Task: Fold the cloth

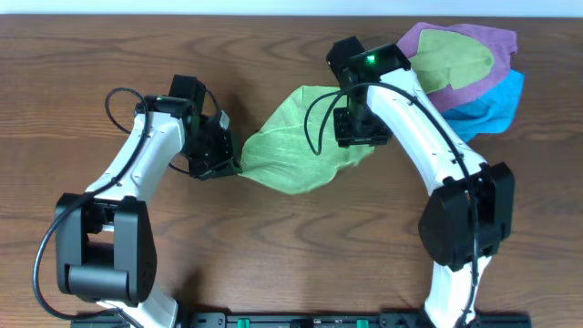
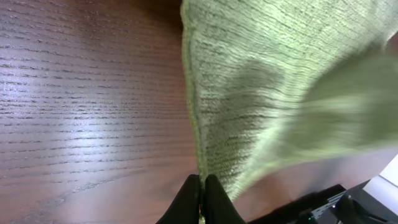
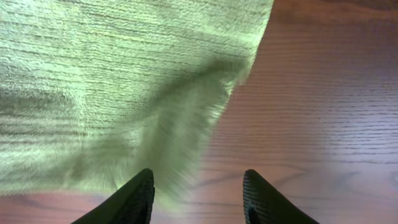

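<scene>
The lime-green cloth [image 1: 296,141] lies in the middle of the wooden table, partly folded over itself and lifted at its left corner. My left gripper [image 1: 230,164] is shut on that left corner; in the left wrist view the cloth's edge [image 2: 249,93] runs straight into the closed fingers [image 2: 203,183]. My right gripper [image 1: 363,137] is open above the cloth's right edge. In the right wrist view the cloth [image 3: 112,74] is blurred and hangs just before the open fingers [image 3: 198,180], not held.
A pile of other cloths sits at the back right: a dull olive-green one [image 1: 453,62] on a purple one [image 1: 496,46] over a blue one [image 1: 496,105]. The pile lies close behind my right arm.
</scene>
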